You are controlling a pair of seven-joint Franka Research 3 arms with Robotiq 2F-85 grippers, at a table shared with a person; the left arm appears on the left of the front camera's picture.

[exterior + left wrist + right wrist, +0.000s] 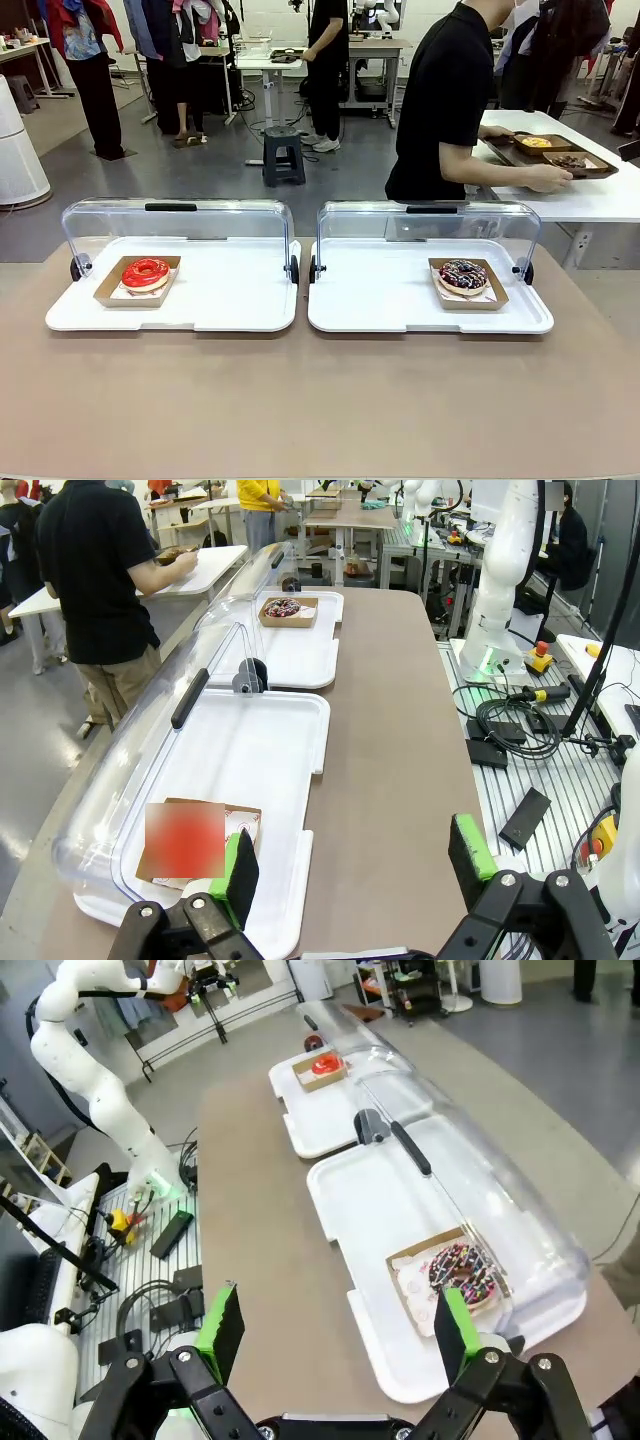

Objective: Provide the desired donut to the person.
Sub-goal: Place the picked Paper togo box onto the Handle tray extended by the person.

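Note:
A red-glazed donut (146, 273) lies in a cardboard holder on the left white tray (230, 310). A chocolate donut with sprinkles (463, 276) lies in its holder on the right white tray (380, 310). Both clear lids are swung up at the back. The person (450, 100) in a black T-shirt stands beyond the table, turned to a side table, hands on a dark brown tray (590, 170). My left gripper (355, 855) hangs open above the table edge beside the left tray. My right gripper (338, 1326) is open, well away from the chocolate donut (462, 1270).
The clear lid (175, 222) and its twin (430, 225) stand along the trays' far edges. Bare brown tabletop (320, 400) lies in front of the trays. The white side table (600, 200) is at the far right. A stool (284, 155) and bystanders stand farther back.

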